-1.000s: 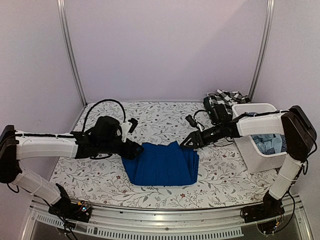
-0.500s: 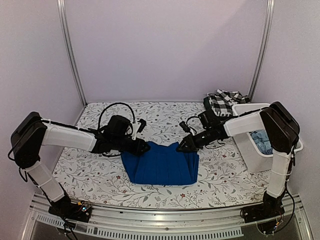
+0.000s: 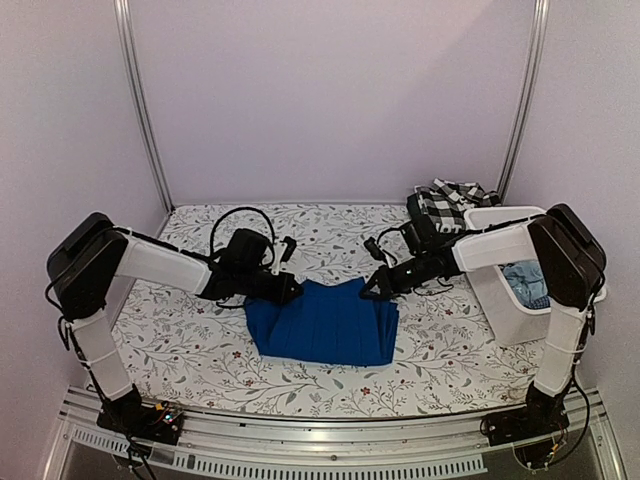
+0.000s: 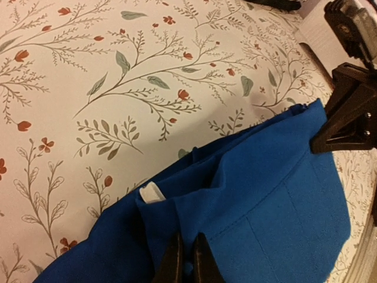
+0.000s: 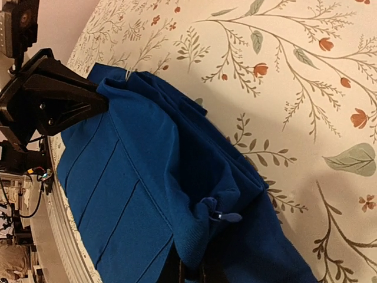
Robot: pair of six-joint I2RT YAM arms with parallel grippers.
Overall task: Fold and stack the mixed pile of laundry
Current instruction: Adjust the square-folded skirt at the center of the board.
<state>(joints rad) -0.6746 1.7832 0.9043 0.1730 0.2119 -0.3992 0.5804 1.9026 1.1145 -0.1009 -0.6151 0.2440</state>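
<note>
The royal blue garment [image 3: 320, 325] lies partly folded in the middle of the table cover. My left gripper [image 3: 290, 291] pinches its far left corner; in the left wrist view the gripper [image 4: 184, 259] is shut on a fold of blue cloth [image 4: 277, 194] next to a white label [image 4: 152, 193]. My right gripper [image 3: 372, 287] holds the far right corner; the right wrist view shows it [image 5: 197, 274] shut on bunched blue cloth [image 5: 135, 177] below a small zipper pull [image 5: 227, 217]. A black-and-white plaid garment [image 3: 450, 197] lies at the back right.
A white tub [image 3: 510, 300] stands at the right edge with pale blue and checked cloth [image 3: 525, 280] inside. The floral table cover [image 3: 200, 340] spreads under everything. Metal frame posts rise at the back corners.
Both grippers have gone from open to shut on the blue garment's far corners. The left arm has reached further right to its corner; the right gripper shifted slightly.
</note>
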